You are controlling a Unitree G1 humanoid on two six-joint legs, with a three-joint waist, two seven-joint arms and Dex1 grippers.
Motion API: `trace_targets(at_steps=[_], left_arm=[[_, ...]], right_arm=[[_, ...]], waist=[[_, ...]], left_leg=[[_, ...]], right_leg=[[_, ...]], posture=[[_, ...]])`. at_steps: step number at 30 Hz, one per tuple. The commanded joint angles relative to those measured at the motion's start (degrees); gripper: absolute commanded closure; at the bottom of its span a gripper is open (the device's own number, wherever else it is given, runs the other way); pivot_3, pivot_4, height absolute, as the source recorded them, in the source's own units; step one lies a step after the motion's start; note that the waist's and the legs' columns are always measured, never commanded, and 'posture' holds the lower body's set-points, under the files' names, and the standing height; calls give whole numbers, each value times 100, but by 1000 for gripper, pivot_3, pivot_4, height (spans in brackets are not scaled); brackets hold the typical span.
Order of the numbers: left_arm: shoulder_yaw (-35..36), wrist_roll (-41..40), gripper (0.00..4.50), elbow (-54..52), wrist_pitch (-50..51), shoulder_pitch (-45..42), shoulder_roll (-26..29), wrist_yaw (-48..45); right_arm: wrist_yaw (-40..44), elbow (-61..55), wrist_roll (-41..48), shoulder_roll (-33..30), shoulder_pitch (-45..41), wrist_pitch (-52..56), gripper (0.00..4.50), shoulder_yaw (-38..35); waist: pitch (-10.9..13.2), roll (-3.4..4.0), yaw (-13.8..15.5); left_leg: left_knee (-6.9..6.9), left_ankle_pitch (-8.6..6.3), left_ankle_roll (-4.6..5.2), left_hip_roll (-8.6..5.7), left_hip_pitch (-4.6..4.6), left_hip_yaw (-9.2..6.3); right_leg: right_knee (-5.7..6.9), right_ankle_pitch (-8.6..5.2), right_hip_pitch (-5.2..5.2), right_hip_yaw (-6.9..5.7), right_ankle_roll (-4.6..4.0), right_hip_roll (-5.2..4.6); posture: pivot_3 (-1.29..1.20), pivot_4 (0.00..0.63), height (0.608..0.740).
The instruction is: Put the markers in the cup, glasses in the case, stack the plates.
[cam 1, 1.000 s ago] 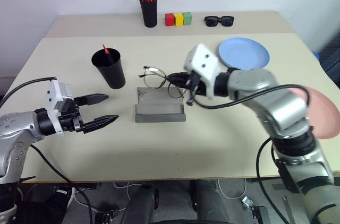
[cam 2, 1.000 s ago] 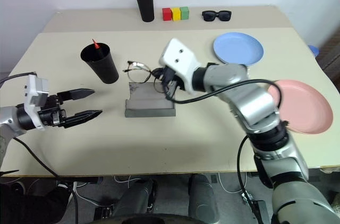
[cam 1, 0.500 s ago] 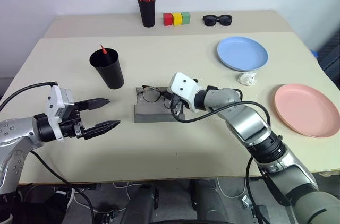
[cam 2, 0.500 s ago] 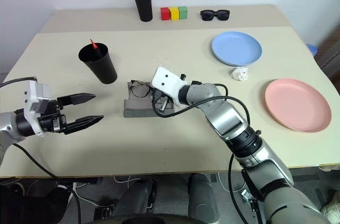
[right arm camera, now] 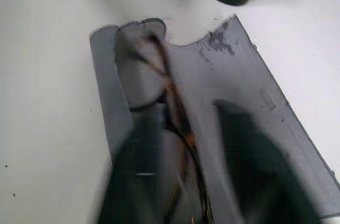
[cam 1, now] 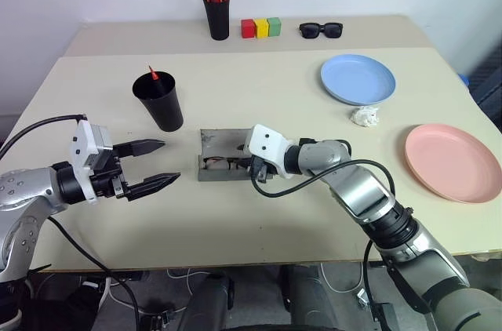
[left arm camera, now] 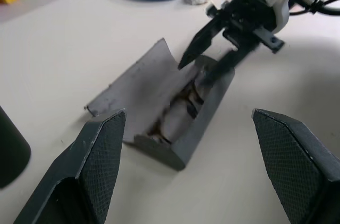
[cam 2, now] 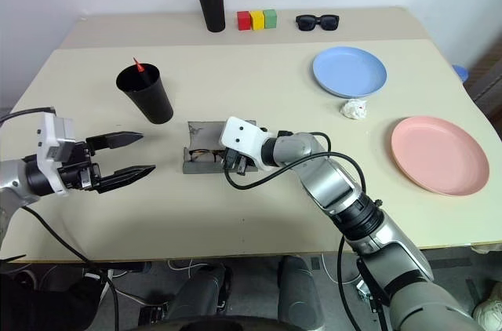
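Observation:
The grey case point(cam 1: 227, 160) lies open in the middle of the table, and the wire-rimmed glasses point(cam 1: 219, 164) rest inside its trough point(right arm camera: 159, 102). My right gripper point(cam 1: 255, 169) is at the case's right end, open, with its fingers point(left arm camera: 197, 50) on either side of the glasses' end. My left gripper point(cam 1: 167, 161) hovers open to the left of the case and holds nothing. The black cup point(cam 1: 160, 100) stands behind it with a marker's red tip point(cam 1: 154, 74) sticking out of it. The blue plate point(cam 1: 358, 78) and the pink plate point(cam 1: 453, 162) lie apart on the right.
A crumpled white paper ball point(cam 1: 363, 116) sits between the plates. Along the back edge stand a black pen holder with orange-tipped pens point(cam 1: 218, 11), three coloured blocks point(cam 1: 262, 27) and black sunglasses point(cam 1: 322, 30).
My right gripper came down with the glasses from above the case into its trough, and its fingers have parted. The left gripper has stayed put.

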Motion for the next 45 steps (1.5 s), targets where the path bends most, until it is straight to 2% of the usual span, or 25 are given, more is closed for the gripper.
trace_targets(at_steps=[1,3,5,9,11,13,16,17,18,20,24,29,34,41,45], left_arm=[[-18,27,593,-71,-90,-50,32,-9],[-39,58,593,-48,-127,-76,12,15],[-65,54,593,2,-110,-144,-18,65],[-260,289,593,201,-145,-466,-146,403],[-425,419,593,160,-214,-605,-324,599],[-689,436,593,-94,-168,-714,-590,848],[-894,412,593,-87,-7,-1116,-975,1298],[-922,461,1129,15,-22,-1270,-1063,1423],[-983,606,1461,159,-121,-1469,-1138,1535],[-1285,1190,2443,623,-250,-1956,-1234,1933],[-1942,2044,4439,1518,-304,-2815,-1614,2504],[-2351,2546,4439,2377,-173,-3478,-2175,2943],[-2593,2540,4439,2814,155,-3868,-2439,2645],[-2765,2533,4439,3025,787,-4126,-2394,2124],[-2511,2109,4439,2789,1508,-4048,-2435,1896]], right_arm=[[61,-112,67,63,-74,-134,1062,-290],[-10,-133,120,128,-69,-142,48,-459],[-26,-206,350,242,-48,8,48,-741],[-253,-470,1426,776,-62,664,48,-1952],[-214,-590,2001,968,29,637,48,-2514],[58,-759,2409,849,358,313,48,-3008],[501,-1002,2853,269,876,425,48,-3467],[604,-1092,2904,85,1042,422,0,-3506],[779,-1221,2913,-144,1289,331,0,-3500],[1135,-1463,2980,-526,1820,175,0,-3467],[1134,-1797,3206,-679,2209,127,0,-3473],[788,-1808,2976,-622,2221,-110,0,-3347],[576,-1839,2887,-604,2330,-286,0,-3202],[386,-1846,2878,-499,2424,-418,0,-3032],[305,-1873,2877,-482,2407,-456,0,-2945]], waist=[[0,0,-2],[0,0,2],[0,0,3],[0,0,15],[-1,1,31],[-2,-1,47],[-4,-5,80],[-4,-4,95],[-4,-5,75],[-4,1,60],[-7,6,-24],[-5,-1,41],[-5,-2,50],[-5,-2,30],[-5,-1,36]], left_leg=[[0,0,0,0,0,0],[0,0,0,0,0,0],[0,0,0,0,0,0],[0,2,-3,0,0,-6],[0,2,-4,0,0,-8],[0,2,-4,-2,0,-8],[2,1,-2,-5,-2,-18],[2,1,-2,-8,-2,-15],[3,1,-2,-8,-3,-16],[3,2,-3,-4,1,-15],[3,4,-3,2,24,2],[9,5,-4,1,43,6],[10,5,-5,-2,38,2],[10,5,-5,-2,35,-1],[10,5,-5,-2,36,-2]], right_leg=[[0,0,0,0,0,0],[0,0,0,0,0,0],[0,0,0,0,0,0],[2,2,1,0,-2,1],[2,3,1,-1,-3,2],[0,3,3,-1,-3,1],[-8,4,14,-8,-2,-1],[-9,4,14,-7,-2,-4],[-7,4,14,-8,-1,-4],[1,4,13,-9,-2,0],[3,5,28,1,-2,7],[-2,7,49,7,-1,7],[-4,8,49,4,1,5],[-2,10,45,3,4,5],[-1,9,45,3,4,4]], posture=[[0,150,740],[0,150,740],[0,150,740],[0,150,740],[0,150,740],[0,150,740],[0,150,740],[0,150,740],[0,150,740],[0,150,740],[0,150,740],[0,150,740],[0,150,740],[0,150,740],[0,150,740]])
